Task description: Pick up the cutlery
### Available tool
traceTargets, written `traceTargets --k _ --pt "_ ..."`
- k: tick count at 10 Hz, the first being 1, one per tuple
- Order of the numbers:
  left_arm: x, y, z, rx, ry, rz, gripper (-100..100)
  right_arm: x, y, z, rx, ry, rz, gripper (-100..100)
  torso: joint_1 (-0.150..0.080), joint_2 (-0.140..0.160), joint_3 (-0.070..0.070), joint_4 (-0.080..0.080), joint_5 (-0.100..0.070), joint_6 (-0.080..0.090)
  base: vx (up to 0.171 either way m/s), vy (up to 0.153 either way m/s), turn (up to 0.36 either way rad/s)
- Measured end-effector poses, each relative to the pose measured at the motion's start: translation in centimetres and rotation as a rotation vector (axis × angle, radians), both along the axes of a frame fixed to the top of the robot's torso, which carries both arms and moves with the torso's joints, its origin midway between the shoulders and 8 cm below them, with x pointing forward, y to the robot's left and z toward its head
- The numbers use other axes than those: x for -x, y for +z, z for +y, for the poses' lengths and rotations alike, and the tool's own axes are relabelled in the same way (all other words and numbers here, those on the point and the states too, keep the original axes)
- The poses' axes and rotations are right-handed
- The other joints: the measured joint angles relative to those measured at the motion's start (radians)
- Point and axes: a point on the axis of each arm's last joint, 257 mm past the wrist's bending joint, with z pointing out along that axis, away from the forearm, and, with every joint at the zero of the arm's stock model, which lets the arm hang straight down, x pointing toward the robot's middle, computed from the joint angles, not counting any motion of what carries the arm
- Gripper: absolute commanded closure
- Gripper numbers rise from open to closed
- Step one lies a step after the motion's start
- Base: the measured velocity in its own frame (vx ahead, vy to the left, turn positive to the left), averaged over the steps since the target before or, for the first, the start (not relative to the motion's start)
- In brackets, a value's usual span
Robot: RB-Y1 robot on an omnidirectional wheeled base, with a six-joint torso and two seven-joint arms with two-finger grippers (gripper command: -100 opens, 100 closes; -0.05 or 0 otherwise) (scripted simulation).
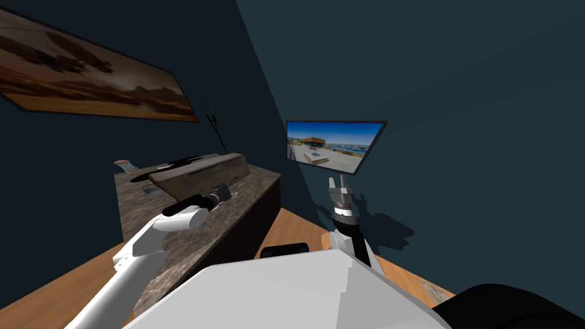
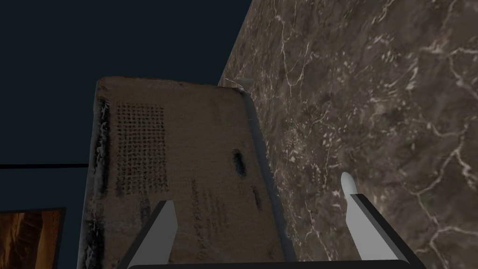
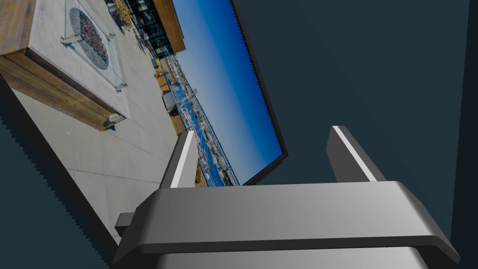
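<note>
Left tool open over the brown board

My left tool (image 2: 256, 191) is open. One finger (image 2: 158, 229) hangs over a flat brown board (image 2: 186, 140) and the other is over the dark, stony worktop (image 2: 373, 93) beside it. The board lies on the worktop and has a patch of little holes. A small pale thing (image 1: 127, 166), maybe the cutlery, sits on the worktop, beside the board and right at the tip of my left tool's right finger. I cannot tell what kind it is. My right tool (image 3: 263, 130) is up by the wall, open and holding nothing
</note>
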Motion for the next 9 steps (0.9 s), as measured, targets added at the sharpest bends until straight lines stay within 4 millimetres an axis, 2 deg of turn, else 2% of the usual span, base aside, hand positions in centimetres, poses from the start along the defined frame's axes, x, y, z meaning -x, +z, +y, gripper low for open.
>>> traceTargets --k 1,3,9 --pt "0.1 -0.7 0.9 0.024 0.014 0.032 -100 0.0 0.0 0.0 0.0 0.0 0.0 0 0.0 -0.001 0.0 0.0 0.0 0.0 0.035 -0.002 -0.026" --pt "0.7 -1.8 1.3 0.047 0.028 0.078 -100 0.0 0.0 0.0 0.0 0.0 0.0 0 0.0 0.0 0.0 0.0 0.0 0.0 0.02 0.003 -0.033" --pt "3.0 -5.4 4.4 0.155 0.099 0.238 -100 0.0 0.0 0.0 0.0 0.0 0.0 0 0.0 -0.001 0.0 0.0 0.0 0.0 0.035 0.002 -0.036"
